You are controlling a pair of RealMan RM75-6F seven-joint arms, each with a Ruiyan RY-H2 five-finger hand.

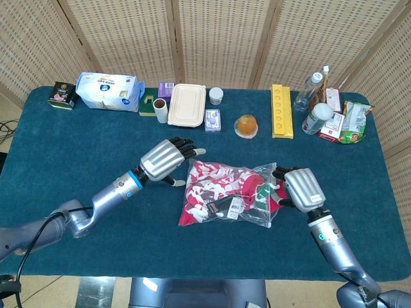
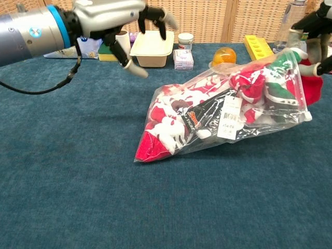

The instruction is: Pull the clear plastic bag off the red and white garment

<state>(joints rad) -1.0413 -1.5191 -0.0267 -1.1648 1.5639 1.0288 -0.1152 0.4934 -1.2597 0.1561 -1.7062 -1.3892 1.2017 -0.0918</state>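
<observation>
The red and white garment [image 1: 215, 186] lies on the blue table inside the clear plastic bag [image 1: 226, 200], price tag showing; in the chest view the bag [image 2: 223, 111] slopes up to its mouth at the right. My right hand [image 1: 300, 189] grips the garment's red and green end [image 2: 311, 88] where it pokes out of the bag's mouth. My right hand [image 2: 315, 28] is cut off by the frame edge in the chest view. My left hand [image 1: 164, 160] hovers left of the bag, fingers spread, holding nothing, also seen as my left hand [image 2: 116, 15] above the table.
Along the table's far edge stand a tissue pack [image 1: 108, 91], a beige lunch box [image 1: 187, 104], an orange object [image 1: 246, 125], a yellow tray [image 1: 281, 110], bottles [image 1: 308, 90] and snack packets [image 1: 350, 122]. The table's front edge [image 1: 192, 273] runs some way from the bag.
</observation>
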